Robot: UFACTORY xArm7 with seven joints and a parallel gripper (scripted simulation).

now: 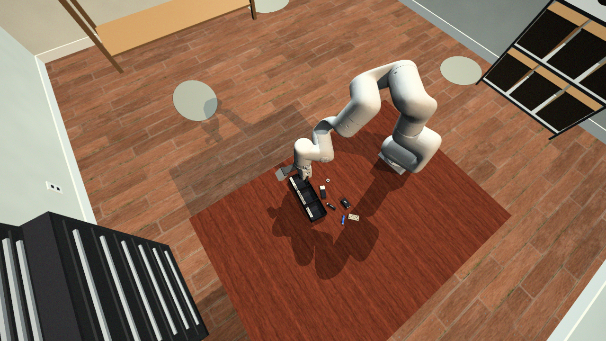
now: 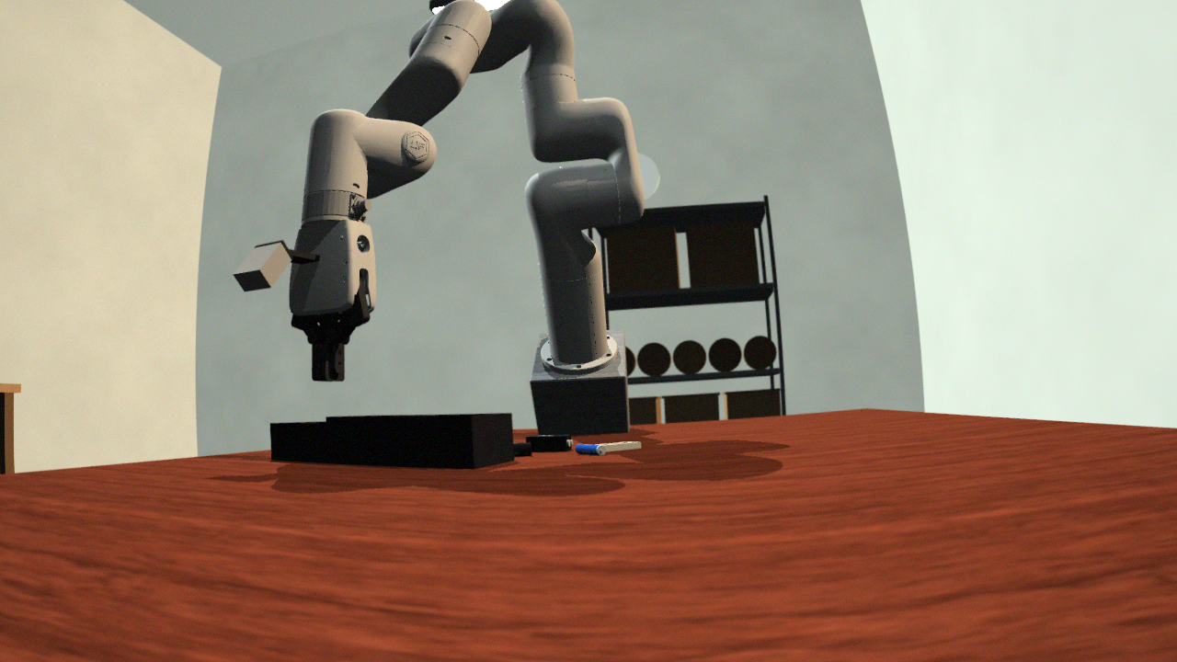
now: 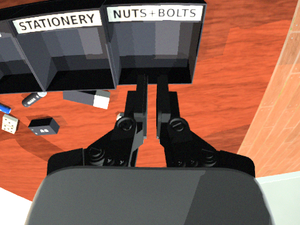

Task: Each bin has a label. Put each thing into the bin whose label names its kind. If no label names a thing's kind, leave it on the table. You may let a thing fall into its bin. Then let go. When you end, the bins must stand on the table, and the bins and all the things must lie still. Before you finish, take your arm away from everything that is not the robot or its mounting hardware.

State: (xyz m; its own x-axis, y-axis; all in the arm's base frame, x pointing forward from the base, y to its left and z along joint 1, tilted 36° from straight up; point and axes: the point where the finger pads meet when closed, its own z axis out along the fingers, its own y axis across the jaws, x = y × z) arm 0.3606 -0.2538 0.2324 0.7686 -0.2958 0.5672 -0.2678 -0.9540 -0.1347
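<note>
My gripper (image 1: pixel 307 179) (image 2: pixel 328 378) (image 3: pixel 152 88) is shut with nothing between its fingers, above the near edge of the NUTS+BOLTS bin (image 3: pixel 169 44). The STATIONERY bin (image 3: pixel 78 42) adjoins it; a third bin (image 1: pixel 316 210) ends the row, its label unreadable now. No thing shows in them. On the table lie a small nut (image 1: pixel 327 180) (image 3: pixel 119 116), partly hidden by a finger in the wrist view, a dark block with a white end (image 1: pixel 323 192) (image 3: pixel 101 101), a black cylinder (image 1: pixel 331 206) (image 3: pixel 31 99), a black boxy battery (image 1: pixel 345 203) (image 3: pixel 44 127), a blue cylinder (image 1: pixel 343 219) (image 3: pixel 4 109) and a domino (image 1: pixel 353 217) (image 3: pixel 10 124).
The dark block and the black cylinder lie close beside the bin row. The blue cylinder and the domino lie near each other. The arm's base (image 2: pixel 580 399) stands at the back of the table (image 1: pixel 423 237). A shelf rack (image 2: pixel 687 293) is behind it.
</note>
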